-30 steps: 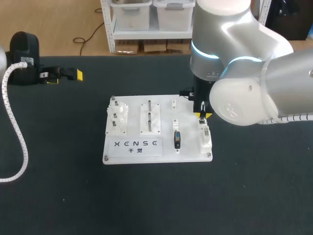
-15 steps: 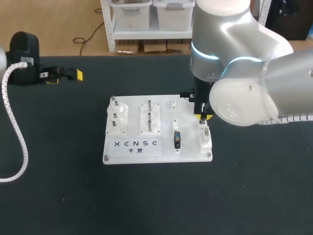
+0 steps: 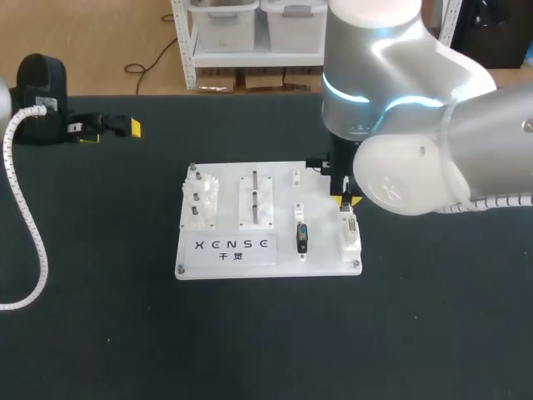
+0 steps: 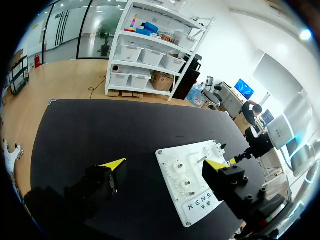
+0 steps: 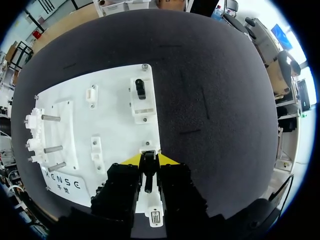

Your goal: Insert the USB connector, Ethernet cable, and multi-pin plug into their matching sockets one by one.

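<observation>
Our right gripper (image 5: 148, 160) is clamped on a slim black connector (image 5: 148, 174), its long axis running along the fingers and pointing down at the white socket block (image 5: 152, 210) directly beneath, the board (image 5: 115, 117) stretching ahead.

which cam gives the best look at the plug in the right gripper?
Right wrist view: the black plug sits clamped between the yellow tips of the right gripper, over the white board. Head view: it shows only small between the fingers. Left wrist view: too small to make out.
</observation>
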{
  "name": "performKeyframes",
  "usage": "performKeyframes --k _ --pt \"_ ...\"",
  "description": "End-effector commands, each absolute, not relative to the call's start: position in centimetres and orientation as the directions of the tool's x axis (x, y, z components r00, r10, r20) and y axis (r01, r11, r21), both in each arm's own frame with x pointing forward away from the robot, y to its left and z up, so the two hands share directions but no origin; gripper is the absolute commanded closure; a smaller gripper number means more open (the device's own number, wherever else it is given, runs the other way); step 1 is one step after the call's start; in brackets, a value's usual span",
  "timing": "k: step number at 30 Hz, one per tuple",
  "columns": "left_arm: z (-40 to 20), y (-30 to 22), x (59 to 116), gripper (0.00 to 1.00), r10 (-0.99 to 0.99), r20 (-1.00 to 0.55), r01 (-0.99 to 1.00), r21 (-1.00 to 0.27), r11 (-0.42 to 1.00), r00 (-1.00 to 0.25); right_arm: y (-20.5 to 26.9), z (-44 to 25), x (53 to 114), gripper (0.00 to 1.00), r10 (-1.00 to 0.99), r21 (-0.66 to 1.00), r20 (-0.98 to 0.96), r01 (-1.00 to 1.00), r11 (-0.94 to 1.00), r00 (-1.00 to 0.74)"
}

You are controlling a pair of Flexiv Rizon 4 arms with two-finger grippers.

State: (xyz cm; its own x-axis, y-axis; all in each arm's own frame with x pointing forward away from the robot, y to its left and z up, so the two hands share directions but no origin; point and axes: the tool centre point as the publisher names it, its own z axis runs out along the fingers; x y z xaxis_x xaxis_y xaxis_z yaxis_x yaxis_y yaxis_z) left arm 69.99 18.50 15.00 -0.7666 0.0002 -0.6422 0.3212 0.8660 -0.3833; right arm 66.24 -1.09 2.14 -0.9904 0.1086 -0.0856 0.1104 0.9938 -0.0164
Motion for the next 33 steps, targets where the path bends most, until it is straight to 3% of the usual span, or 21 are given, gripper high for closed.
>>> performKeyframes --k 1,33 --pt "15.0 18.5 70.0 0.00 0.000 -0.642 0.321 -0.383 0.866 -0.767 -1.2 1.0 66.3 1.00 0.113 -0.023 -0.084 0.115 0.993 -0.990" --pt "15.0 18.5 70.0 0.00 0.000 -0.642 0.321 -0.383 0.866 -0.767 -1.0 1.9 66.7 1.00 0.090 -0.010 -0.132 0.092 0.996 -0.987"
